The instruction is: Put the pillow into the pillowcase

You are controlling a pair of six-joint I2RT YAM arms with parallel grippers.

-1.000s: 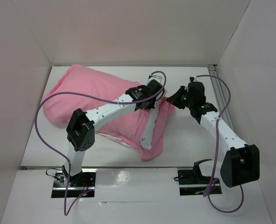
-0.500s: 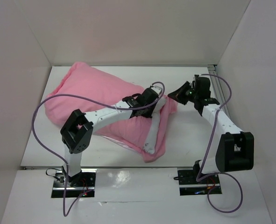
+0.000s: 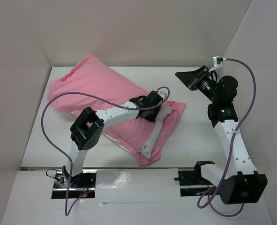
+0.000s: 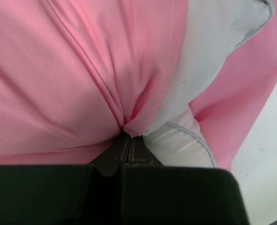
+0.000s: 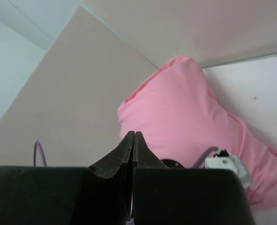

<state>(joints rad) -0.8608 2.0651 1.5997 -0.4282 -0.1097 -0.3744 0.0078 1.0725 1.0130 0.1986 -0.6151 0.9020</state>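
Observation:
The pink pillowcase (image 3: 96,89) lies slantwise from the back left toward the middle of the table, stuffed full. At its open near end a strip of the white pillow (image 3: 153,137) sticks out. My left gripper (image 3: 151,116) sits on that open end, shut on a gathered fold of the pillowcase (image 4: 82,70) right beside the pillow's piped edge (image 4: 213,56). My right gripper (image 3: 179,75) hangs in the air at the back right, shut with nothing in it. From there it looks across at the pillowcase (image 5: 190,108), with its shut tips (image 5: 132,135) well apart from the cloth.
White walls close in the table (image 3: 194,140) on the left, back and right. Purple cables loop off both arms, the left cable (image 3: 49,126) arching over the table's left side. The arm bases stand along the front edge.
My right arm has lifted and swung back to the right, away from the pillowcase. The left gripper has kept its hold and the pillowcase's open end has spread further right.

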